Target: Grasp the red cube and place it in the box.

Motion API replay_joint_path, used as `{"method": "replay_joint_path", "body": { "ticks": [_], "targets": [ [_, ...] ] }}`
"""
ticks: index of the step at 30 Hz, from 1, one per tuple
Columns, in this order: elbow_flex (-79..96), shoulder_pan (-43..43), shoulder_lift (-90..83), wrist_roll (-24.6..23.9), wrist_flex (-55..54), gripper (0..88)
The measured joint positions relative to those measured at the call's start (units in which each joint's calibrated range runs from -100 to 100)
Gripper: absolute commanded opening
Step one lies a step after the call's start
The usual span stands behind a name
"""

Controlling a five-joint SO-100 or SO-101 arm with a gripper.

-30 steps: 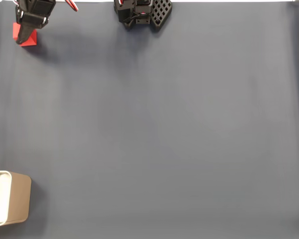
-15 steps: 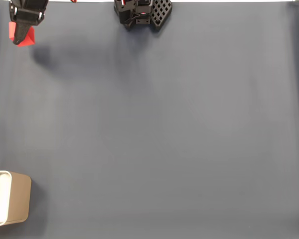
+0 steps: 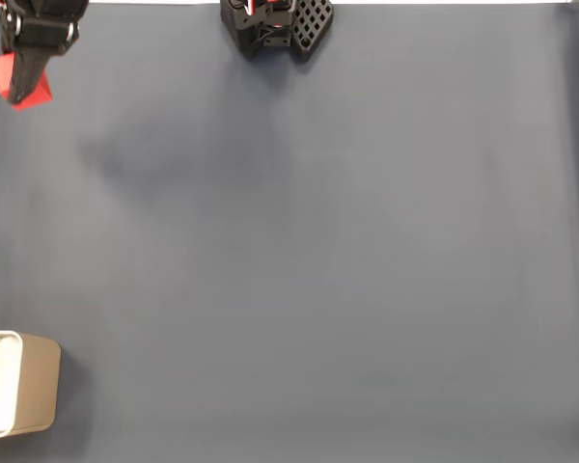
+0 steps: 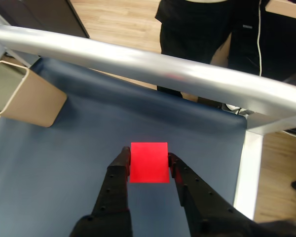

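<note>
My jaws pinch the red cube (image 4: 149, 162) from both sides, one black finger (image 4: 119, 173) pressed flat to each face, so my gripper (image 4: 148, 160) holds it clear above the blue mat (image 4: 54, 168). In the fixed view the gripper (image 3: 19, 85) hangs at the top left corner with the cube (image 3: 2, 73) showing beside it. The box (image 3: 19, 395) sits at the bottom left edge of that view, well apart from me; in the wrist view the box (image 4: 24, 96) lies upper left, near a metal rail (image 4: 138, 61).
</note>
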Motion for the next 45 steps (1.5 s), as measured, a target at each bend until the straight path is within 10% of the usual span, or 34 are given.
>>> {"method": "replay_joint_path", "body": {
  "ticks": [45],
  "targets": [
    [-42.86,-25.52,31.00,0.59,1.99,0.0]
  ]
}}
